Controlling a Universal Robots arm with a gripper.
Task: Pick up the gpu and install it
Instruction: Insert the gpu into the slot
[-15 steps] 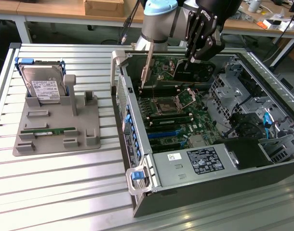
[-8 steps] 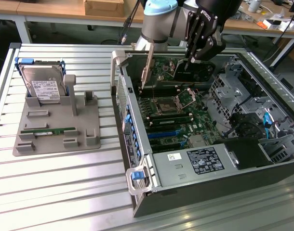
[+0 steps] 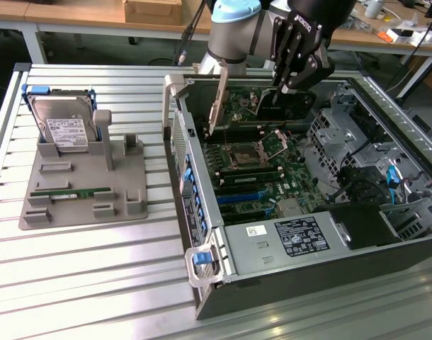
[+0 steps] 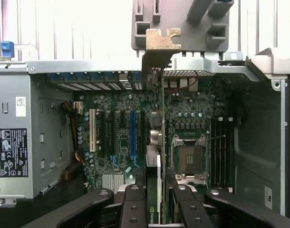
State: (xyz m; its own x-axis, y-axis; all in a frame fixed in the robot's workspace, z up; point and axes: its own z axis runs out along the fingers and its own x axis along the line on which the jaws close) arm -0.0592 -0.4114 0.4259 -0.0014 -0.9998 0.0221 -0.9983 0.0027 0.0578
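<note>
The hand is sitting closest to the wrist camera, its black fingers pinching the gpu from both sides, so the card is showing edge-on. Beyond the fingers the card is running out to its shiny end bracket, which is reaching past the wall of the computer case. Under the card the green motherboard is lying flat in the case, with a blue slot to one side of the card's edge and the processor socket to the other. Whether the card is touching a slot I cannot tell.

In the exterior view the slatted metal surface is lying nearest, carrying the open case. The labelled power supply is sitting in the case's six o'clock end. At nine o'clock from the case a grey holder is resting on the surface. A memory stick is lying flat along its near part, and a hard drive is standing propped at its eleven o'clock corner. Farther back, toward twelve o'clock, the hand is hanging over the motherboard and holding the gpu upright, the bracket pointing down beside the nine o'clock wall. The arm is rising behind it, and wooden benches are standing farthest off.
</note>
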